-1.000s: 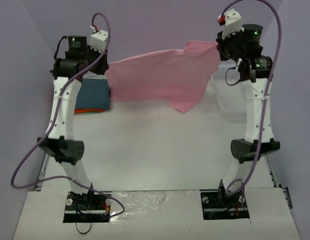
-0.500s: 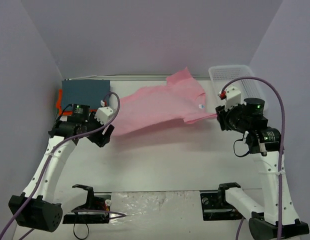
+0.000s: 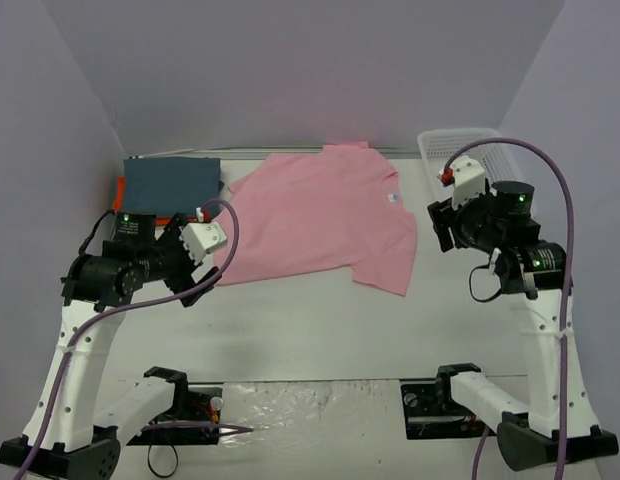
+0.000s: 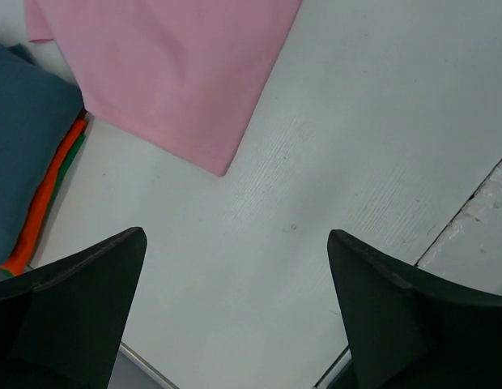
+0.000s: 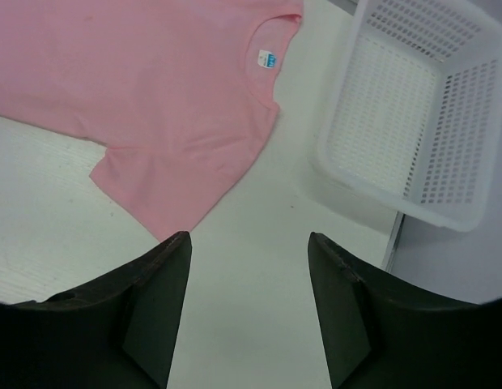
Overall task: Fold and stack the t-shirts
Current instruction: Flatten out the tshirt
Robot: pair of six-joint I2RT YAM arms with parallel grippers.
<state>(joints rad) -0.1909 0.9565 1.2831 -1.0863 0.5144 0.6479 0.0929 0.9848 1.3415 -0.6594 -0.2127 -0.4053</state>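
Observation:
The light pink t-shirt lies spread flat on the white table, neck toward the right. No gripper touches it. Its lower left corner shows in the left wrist view. At the back left, the dark blue-grey t-shirt lies folded on top of the orange one, whose edge peeks out. My left gripper hovers open just off the pink shirt's left corner. Near the sleeve on the shirt's right side, my right gripper is open and empty over bare table.
A white plastic mesh basket stands at the back right, close beside my right arm. Purple walls close in the table on three sides. The table's edge strip shows at the lower right of the left wrist view.
Both grippers held the pink shirt up in the air, then lowered it and opened. The shirt now lies flat on the table and both arms have drawn back toward me.

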